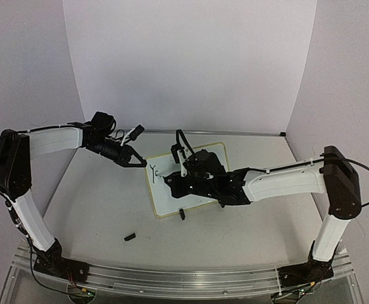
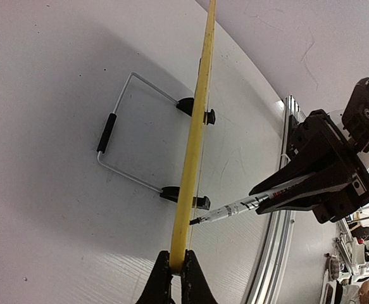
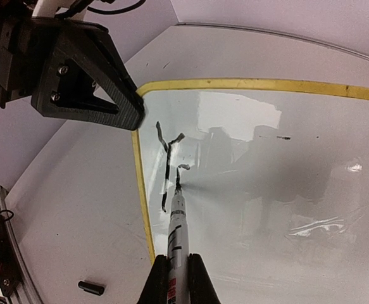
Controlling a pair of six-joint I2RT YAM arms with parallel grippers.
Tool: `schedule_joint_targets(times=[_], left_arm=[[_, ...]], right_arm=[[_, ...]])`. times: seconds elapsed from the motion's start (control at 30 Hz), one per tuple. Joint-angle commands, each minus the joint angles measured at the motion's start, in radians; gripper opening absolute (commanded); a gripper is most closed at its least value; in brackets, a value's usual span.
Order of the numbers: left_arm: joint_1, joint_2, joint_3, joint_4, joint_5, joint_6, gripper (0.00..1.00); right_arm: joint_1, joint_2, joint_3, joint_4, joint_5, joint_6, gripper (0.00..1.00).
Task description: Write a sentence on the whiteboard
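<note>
My left claw (image 1: pixel 141 162) is pinched tight on the yellow rim of the whiteboard (image 1: pixel 169 197), at its 10 o'clock corner. My right claw (image 1: pixel 170 180) is clamped round a marker (image 3: pixel 176 231), its tip touching the board near that edge. The sentence (image 3: pixel 169 155) is only a "Y" and a short stroke. The board sits mid-table (image 1: pixel 95 202) on the matte white top, with a small black cap (image 1: pixel 130 237) at its 7 o'clock. Plain pale walls (image 1: pixel 190 63) close in at 9, 12 and 3. A metal rail (image 1: pixel 184 278) runs along 6.
</note>
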Motion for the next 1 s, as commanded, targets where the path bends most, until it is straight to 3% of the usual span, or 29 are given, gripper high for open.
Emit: schedule_joint_targets(times=[0.0, 0.97], left_arm=[[-0.009, 0.01, 0.041, -0.013, -0.007, 0.037, 0.0], [-0.009, 0.014, 0.042, -0.012, -0.006, 0.041, 0.0]], right_arm=[[-0.003, -0.036, -0.006, -0.023, 0.063, -0.004, 0.0], [-0.003, -0.037, 0.041, 0.006, 0.074, -0.04, 0.0]])
